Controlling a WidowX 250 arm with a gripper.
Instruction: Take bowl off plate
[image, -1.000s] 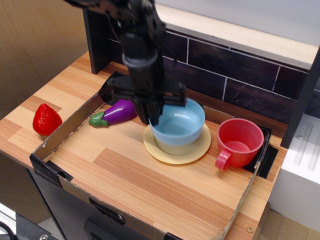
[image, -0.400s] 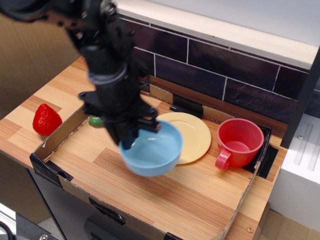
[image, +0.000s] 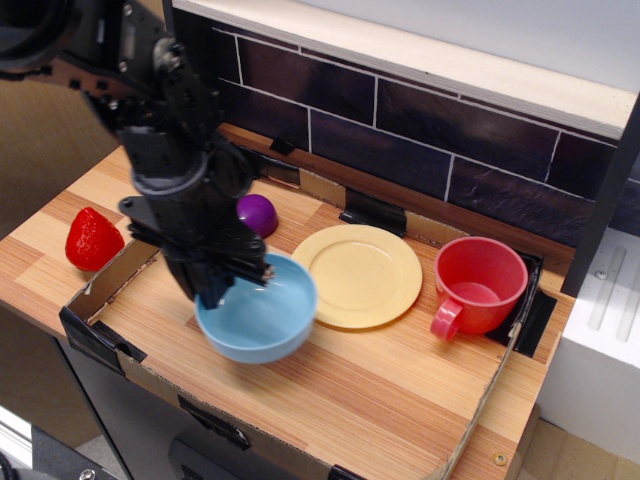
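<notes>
The light-blue bowl (image: 258, 320) is off the plate, at the front left of the wooden tray floor, tilted a little; I cannot tell whether it rests on the wood or hangs just above it. My gripper (image: 215, 291) is shut on the bowl's left rim, with the dark arm rising up and to the left. The pale yellow plate (image: 363, 275) lies flat and empty in the middle of the tray, just right of the bowl.
A red mug (image: 477, 285) stands right of the plate. A purple eggplant (image: 256, 212) shows partly behind my arm. A red strawberry (image: 92, 239) lies outside the tray at far left. Low cardboard walls (image: 100, 285) ring the tray; a dark tiled wall (image: 420, 125) stands behind.
The bowl has been lifted off the plate and carried left and toward the front. The plate is now bare. The arm moved left with it.
</notes>
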